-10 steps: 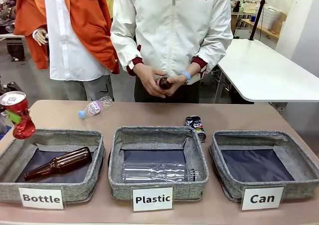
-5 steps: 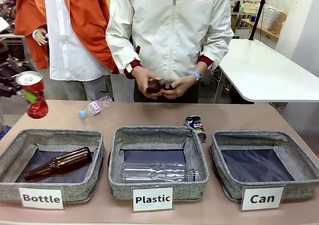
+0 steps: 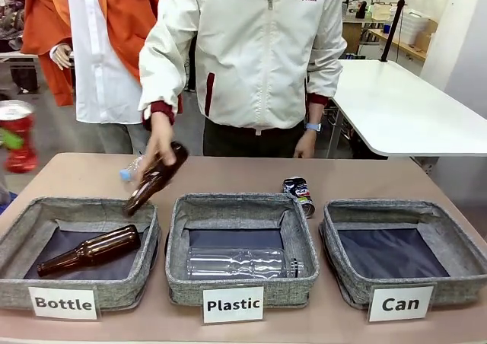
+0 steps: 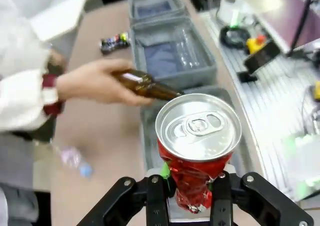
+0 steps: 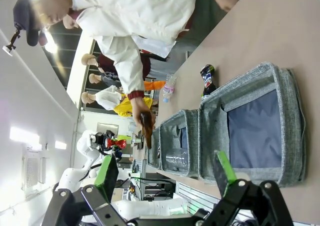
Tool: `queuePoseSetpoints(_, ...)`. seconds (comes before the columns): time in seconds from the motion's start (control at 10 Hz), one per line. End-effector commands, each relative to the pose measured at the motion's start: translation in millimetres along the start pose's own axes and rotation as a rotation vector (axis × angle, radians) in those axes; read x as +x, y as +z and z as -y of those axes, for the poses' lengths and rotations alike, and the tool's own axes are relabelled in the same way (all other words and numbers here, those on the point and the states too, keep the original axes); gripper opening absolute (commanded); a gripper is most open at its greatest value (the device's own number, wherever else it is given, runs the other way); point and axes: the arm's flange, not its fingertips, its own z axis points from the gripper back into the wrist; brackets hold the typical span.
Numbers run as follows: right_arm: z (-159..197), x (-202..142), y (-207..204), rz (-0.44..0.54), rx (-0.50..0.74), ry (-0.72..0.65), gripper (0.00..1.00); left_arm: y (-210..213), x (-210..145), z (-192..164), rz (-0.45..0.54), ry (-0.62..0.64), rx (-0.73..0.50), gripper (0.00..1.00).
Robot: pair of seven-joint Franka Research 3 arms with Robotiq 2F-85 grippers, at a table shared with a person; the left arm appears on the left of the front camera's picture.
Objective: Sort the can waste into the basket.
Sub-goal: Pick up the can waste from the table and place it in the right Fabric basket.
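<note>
Neither can is sorted yet. The left tool (image 4: 190,186) clamps the crushed red can (image 4: 197,136) at the front view's left edge. The black can (image 3: 298,194) lies on the desk (image 3: 365,176), centre frame. The "Can" basket (image 3: 396,205), lower right, holds none, and the right tool (image 5: 165,168) gapes unladen.

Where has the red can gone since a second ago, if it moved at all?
Yes. The red can has risen, farther above the Bottle basket's left corner, and drifted slightly left.

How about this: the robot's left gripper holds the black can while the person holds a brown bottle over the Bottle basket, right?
No: the left gripper holds the red can, not a black one, as the left wrist view shows. The rest is right.
</note>
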Motion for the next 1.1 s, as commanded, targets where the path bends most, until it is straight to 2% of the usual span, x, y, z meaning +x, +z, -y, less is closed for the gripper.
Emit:
queuePoseSetpoints(0.0, -1, 2, 0, 0.018, 0.029, 0.027, 1.00, 87, -35, 59, 0.006, 0.039, 0.094, 0.27)
queuePoseSetpoints(0.2, -1, 2, 0, 0.018, 0.029, 0.027, 1.00, 123, -84, 108, 0.054, 0.116, 0.232, 0.27)
queuePoseSetpoints(0.3, -1, 2, 0, 0.018, 0.029, 0.027, 1.00, 131, -103, 122, 0.052, 0.147, 0.277, 0.27)
queuePoseSetpoints(0.5, -1, 2, 0, 0.018, 0.029, 0.027, 1.00, 135, -124, 135, 0.113, 0.143, 0.314, 0.27)
queuePoseSetpoints(0.8, -1, 2, 0, 0.018, 0.029, 0.027, 1.00, 122, -119, 125, 0.101, 0.151, 0.307, 0.27)
queuePoseSetpoints(1.0, -1, 2, 0, 0.018, 0.029, 0.027, 1.00, 96, -91, 100, 0.129, 0.203, 0.318, 0.27)
